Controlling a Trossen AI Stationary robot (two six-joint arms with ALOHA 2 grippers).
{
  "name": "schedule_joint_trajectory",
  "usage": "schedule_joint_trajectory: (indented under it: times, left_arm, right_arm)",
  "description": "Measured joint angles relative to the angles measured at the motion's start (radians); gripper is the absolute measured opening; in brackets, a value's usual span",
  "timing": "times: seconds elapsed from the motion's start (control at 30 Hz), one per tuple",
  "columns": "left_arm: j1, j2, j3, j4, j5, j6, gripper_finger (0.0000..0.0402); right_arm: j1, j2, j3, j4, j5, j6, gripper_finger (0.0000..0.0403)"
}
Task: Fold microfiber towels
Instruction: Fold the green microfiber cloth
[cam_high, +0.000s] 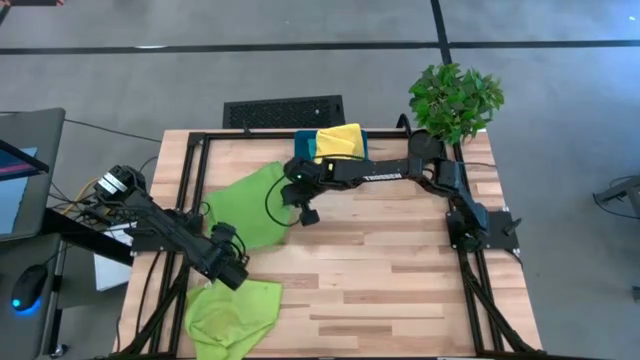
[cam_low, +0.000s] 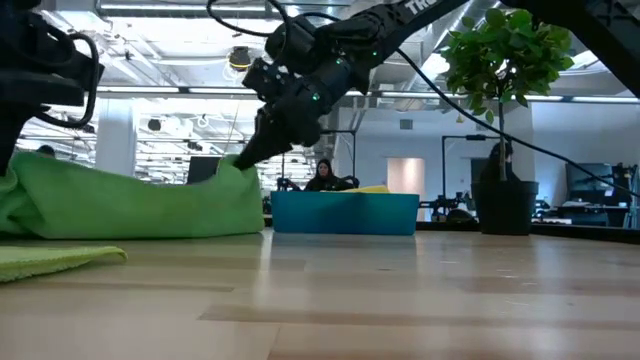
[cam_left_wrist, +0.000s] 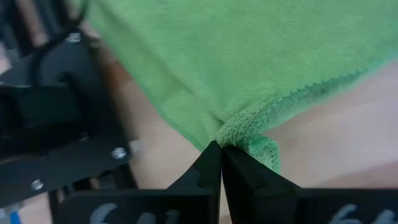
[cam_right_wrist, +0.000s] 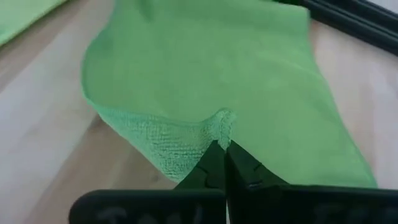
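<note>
A lime green towel (cam_high: 245, 205) lies on the table's left half, between my two grippers. My left gripper (cam_high: 214, 234) is shut on its near-left corner. My right gripper (cam_high: 290, 192) is shut on its right edge, which stands up as a peak in the low view (cam_low: 240, 162). The towel's middle rests on the table (cam_low: 150, 225). A second lime green towel (cam_high: 232, 310) lies crumpled at the near-left corner. A yellow towel (cam_high: 340, 140) lies on the teal bin (cam_high: 305, 148). A bit of the teal towel shows in the bin, beside the yellow towel. My left gripper pinches the towel's hemmed corner (cam_left_wrist: 239, 129) between its two shut fingers (cam_left_wrist: 211, 165). The cloth spreads away from the fingertips. My right gripper pinches a small bunched bit of the towel's edge (cam_right_wrist: 221, 122) between its fingertips (cam_right_wrist: 214, 158), slanting down from the right. That edge is raised off the table while the cloth beyond lies on the wood.
A potted plant (cam_high: 455, 98) stands at the far right corner. The teal bin sits at the far edge, just behind my right arm. Black frame rails (cam_high: 190, 180) run along the table's left and right sides. Bare wood (cam_high: 400, 280) fills the centre and right.
</note>
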Motion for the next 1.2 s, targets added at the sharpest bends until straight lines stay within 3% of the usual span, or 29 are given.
schedule_joint_trajectory:
  times: [0.13, 0.23, 0.43, 0.6, 0.93, 1.07, 1.2]
  left_arm:
    - [0.009, 0.0, 0.0, -0.022, -0.011, -0.026, 0.0]
    - [0.031, 0.0, 0.0, 0.028, -0.018, 0.055, 0.0]
    - [0.075, 0.0, 0.0, 0.261, -0.071, 0.283, 0.0]
    - [0.08, 0.009, 0.0, 0.432, -0.065, 0.37, 0.0]
    - [0.04, 0.227, 0.024, 0.677, 0.193, 0.412, 0.0]
    - [0.01, 0.257, 0.084, 0.633, 0.16, 0.415, 0.0]
    - [-0.014, 0.255, 0.172, 0.462, 0.103, 0.399, 0.0]
  right_arm:
    - [-0.015, 0.0, 0.0, 0.006, 0.031, 0.028, 0.0009]
    - [-0.017, 0.0, 0.0, -0.045, 0.029, 0.031, 0.0009]
    - [0.012, 0.0, -0.002, -0.192, 0.024, 0.016, 0.0006]
    - [0.058, -0.009, -0.003, -0.29, 0.022, -0.007, 0.0005]
    - [0.132, -0.046, -0.003, -0.47, 0.028, -0.002, 0.0007]
    - [0.154, -0.062, -0.002, -0.498, 0.071, 0.006, 0.0007]
    - [0.172, -0.088, -0.003, -0.498, 0.155, 0.021, 0.0008]
